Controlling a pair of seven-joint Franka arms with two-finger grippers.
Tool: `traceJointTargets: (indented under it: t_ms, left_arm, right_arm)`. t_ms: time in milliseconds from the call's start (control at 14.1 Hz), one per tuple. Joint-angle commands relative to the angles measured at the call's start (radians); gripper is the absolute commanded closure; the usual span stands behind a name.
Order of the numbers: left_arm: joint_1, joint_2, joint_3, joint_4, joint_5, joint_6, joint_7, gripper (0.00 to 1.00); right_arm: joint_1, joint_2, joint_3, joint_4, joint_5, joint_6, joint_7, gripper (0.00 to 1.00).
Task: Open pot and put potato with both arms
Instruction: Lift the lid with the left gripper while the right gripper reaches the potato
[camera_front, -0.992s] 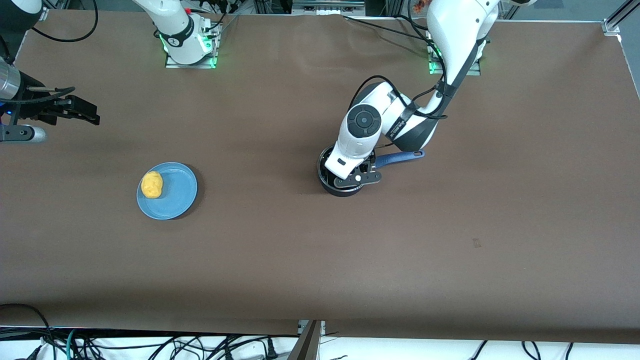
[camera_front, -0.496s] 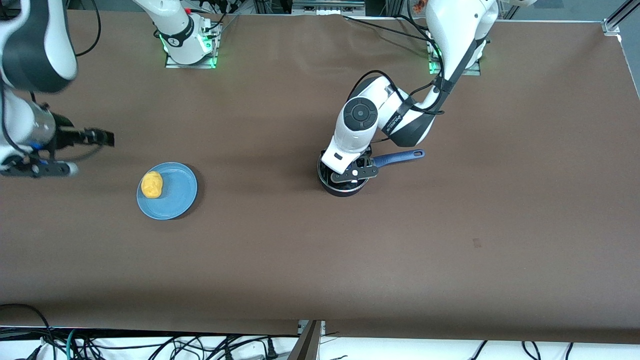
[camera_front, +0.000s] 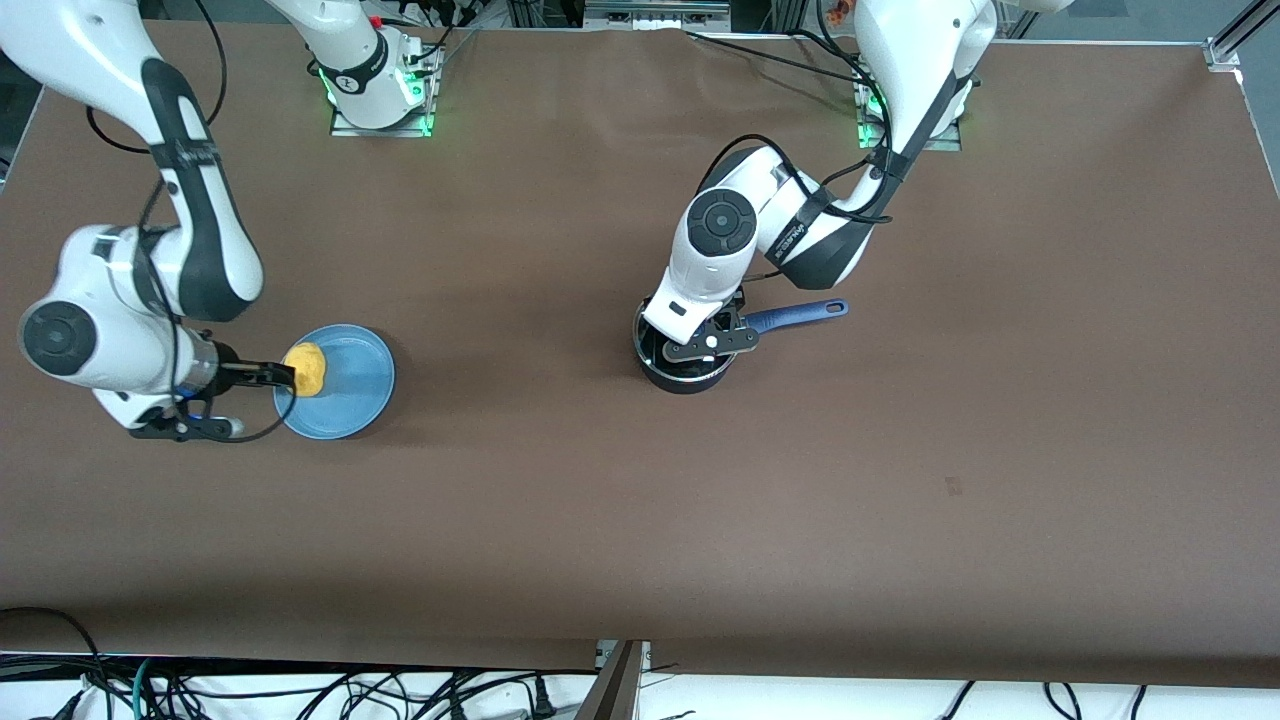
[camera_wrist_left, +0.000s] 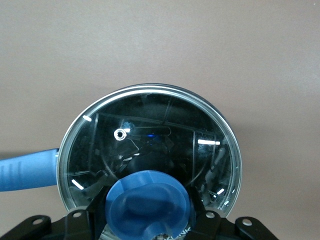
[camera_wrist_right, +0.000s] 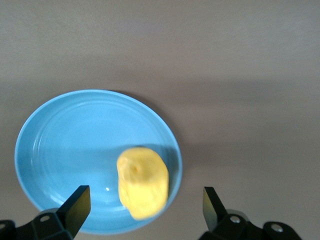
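Yellow potato (camera_wrist_right: 143, 182) between spread right gripper (camera_wrist_right: 144, 202); left gripper (camera_wrist_left: 148, 220) straddles pot (camera_wrist_left: 150, 150) knob (camera_wrist_left: 149, 199)

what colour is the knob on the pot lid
Blue. The knob on the clear glass lid shows best in the left wrist view, right under the left gripper.

A robotics lab: bolted arm bases (camera_front: 380, 95), brown-covered table (camera_front: 600, 500), loose cables (camera_front: 350, 690).

A yellow potato (camera_wrist_right: 143, 182) sits on a round blue plate (camera_wrist_right: 65, 145), close to the plate's edge. The plate lies on a plain brown table (camera_wrist_right: 240, 75). The right gripper (camera_wrist_right: 145, 202) hangs over the potato with its two black fingers (camera_wrist_right: 76, 206) spread wide, one on each side
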Motion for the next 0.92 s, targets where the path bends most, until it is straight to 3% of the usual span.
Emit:
traceJointTargets:
  t_ms: [0,213,425,567,709,850]
  left_arm:
    - [0.083,-0.107,0.001,-0.023,0.012,-0.070,0.149,0.68]
    - [0.196,-0.160,0.064,-0.031,0.010,-0.125,0.411,0.68]
    - [0.264,-0.174,0.223,-0.046,0.002,-0.115,0.710,0.67]
    - [0.296,-0.174,0.309,-0.047,-0.014,-0.106,0.890,0.67]
    - [0.333,-0.171,0.369,-0.079,-0.028,-0.083,1.005,0.67]
    - [0.391,-0.139,0.426,-0.165,-0.030,0.085,1.125,0.66]
  right_arm:
    - [-0.002,0.018,0.007,-0.011,0.033,0.030,0.023,0.01]
    - [0.001,0.060,0.008,-0.005,0.033,0.050,0.028,0.02]
    - [-0.002,0.078,0.010,-0.003,0.036,0.055,0.029,0.09]
    - [-0.002,0.103,0.011,-0.007,0.088,0.067,0.028,0.13]
    - [-0.005,0.105,0.010,-0.010,0.116,0.073,0.026,0.24]
    - [-0.005,0.105,0.010,-0.010,0.120,0.064,0.026,0.40]
